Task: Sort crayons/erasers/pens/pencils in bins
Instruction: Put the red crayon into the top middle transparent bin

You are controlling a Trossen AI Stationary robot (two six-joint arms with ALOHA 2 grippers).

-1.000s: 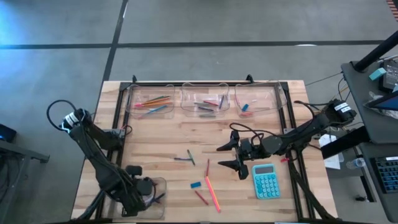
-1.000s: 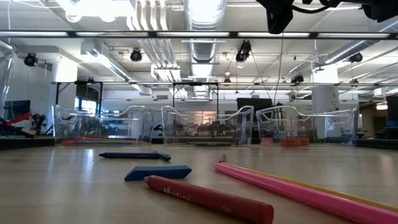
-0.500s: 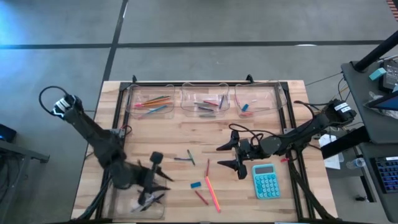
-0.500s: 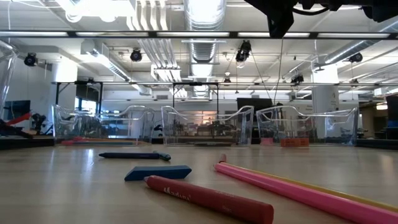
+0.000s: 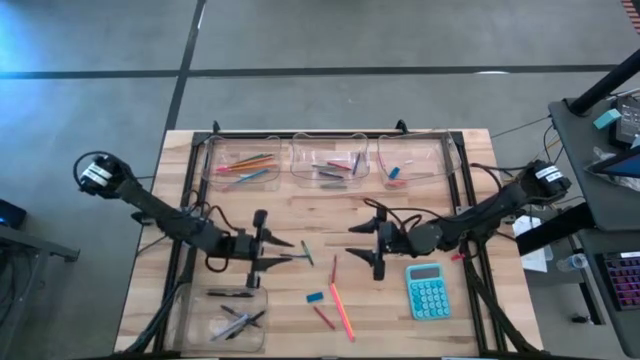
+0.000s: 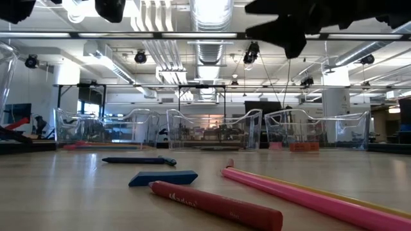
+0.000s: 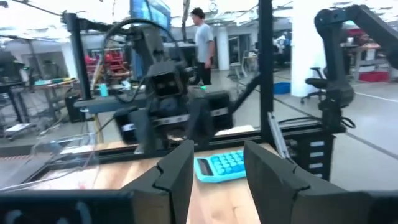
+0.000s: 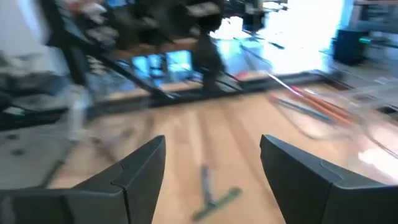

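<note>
Since the frame a second ago, the left arm has been swung up from the near-left bin (image 5: 222, 316) toward the middle of the counter (image 5: 300, 215), while the right arm has edged only slightly. The left claw (image 5: 268, 252) is now held just left of the dark pen (image 5: 291, 255) and the short green stick (image 5: 307, 252) crossing it, its fingers partly open with nothing between them. The right claw (image 5: 372, 243), likewise partly open and empty, hangs farther from that pen, on its right, to the upper left of the teal calculator (image 5: 427, 290). The pen's long axis runs roughly left to right, pointing nearly straight at the left claw, so it is judged that the left arm is the nearer one and that the fingers are already set across the pen to close on its sides. Below and right of the pen lie a thin red pencil (image 5: 333, 268), a blue eraser (image 5: 314, 297), a red crayon (image 5: 322, 317) and a long pink pencil (image 5: 342, 311), the red pencil touching the end of the pink one. Three bins stand in a row along the far edge beyond the pen: one with pencils (image 5: 244, 164), one with crayons (image 5: 334, 165), one with erasers (image 5: 394, 172). Dark pens (image 5: 238, 318) already lie in the near-left bin.
</note>
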